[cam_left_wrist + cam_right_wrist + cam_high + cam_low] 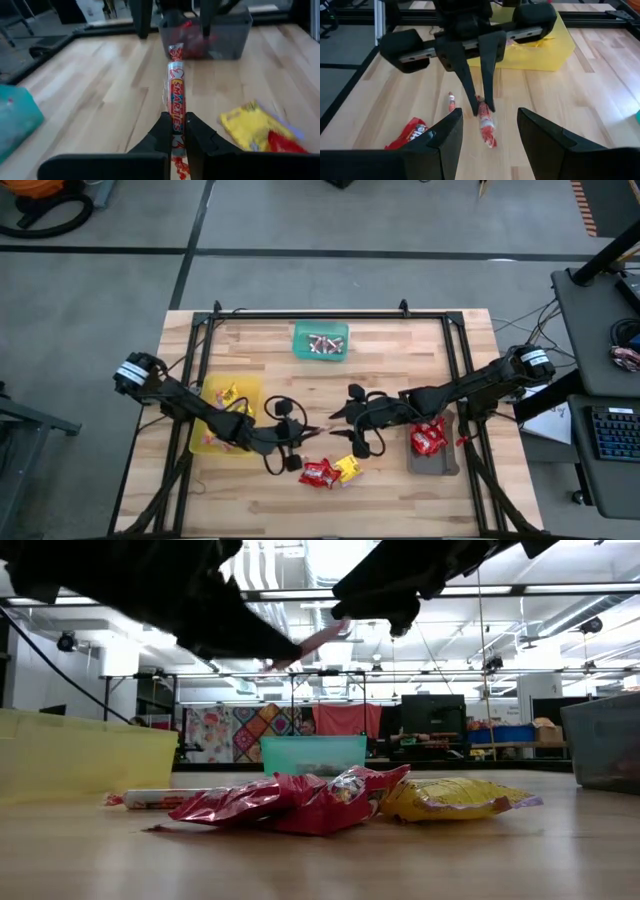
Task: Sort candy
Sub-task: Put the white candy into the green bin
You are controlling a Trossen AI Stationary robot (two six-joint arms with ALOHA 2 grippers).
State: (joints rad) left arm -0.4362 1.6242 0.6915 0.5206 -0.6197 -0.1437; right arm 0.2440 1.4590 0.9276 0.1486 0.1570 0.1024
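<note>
Candy roll (177, 95) lengthwise from left gripper (174, 131) (clamped)

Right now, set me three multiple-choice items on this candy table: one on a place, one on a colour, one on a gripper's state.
1. Where do the red packets already sorted lie?
A. in the grey tray
B. in the green tray
C. in the yellow tray

2. What colour is the tray at the table's far edge, holding small twisted rolls?
A. grey
B. yellow
C. green

3. What is the left gripper doing?
A. standing open over bare wood
B. shut on the Smarties roll
C. shut on a yellow packet

Key: 1 A, the high view shows red packets in the grey tray; 2 C, it is green there; 3 B, the left wrist view shows the fingers pinching the roll.
</note>
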